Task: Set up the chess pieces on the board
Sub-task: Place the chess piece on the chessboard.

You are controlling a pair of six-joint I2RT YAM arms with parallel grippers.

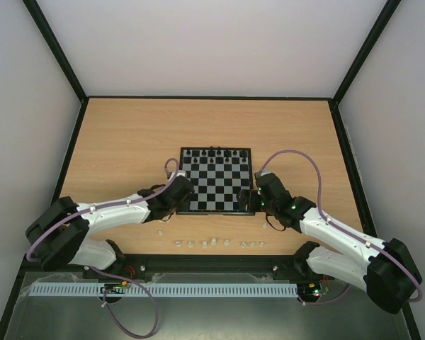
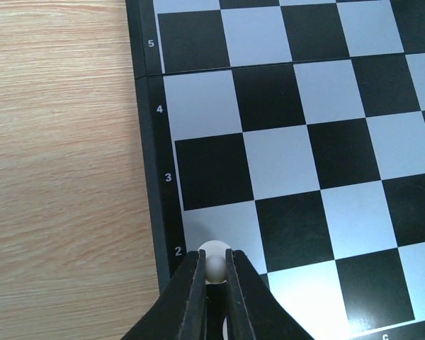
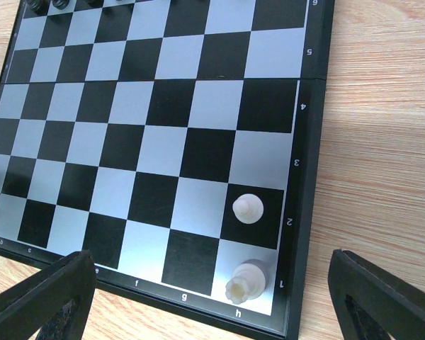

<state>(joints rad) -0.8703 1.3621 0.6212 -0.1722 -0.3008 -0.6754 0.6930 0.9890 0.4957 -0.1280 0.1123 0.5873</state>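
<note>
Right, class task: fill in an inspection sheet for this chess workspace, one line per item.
Surface: wooden table.
Job's things: board mid-table; white pawn on h2 and white rook on h1; loose white pieces in a row on the table near the arms; black pieces on the far rank.
Clutter: nothing seen.
Grippers: left jaws shut on a white piece over a2; right jaws open, empty, by the h1 corner.
Cables: a purple cable loops off each arm.
Surroundings: pale walls, black frame.
</note>
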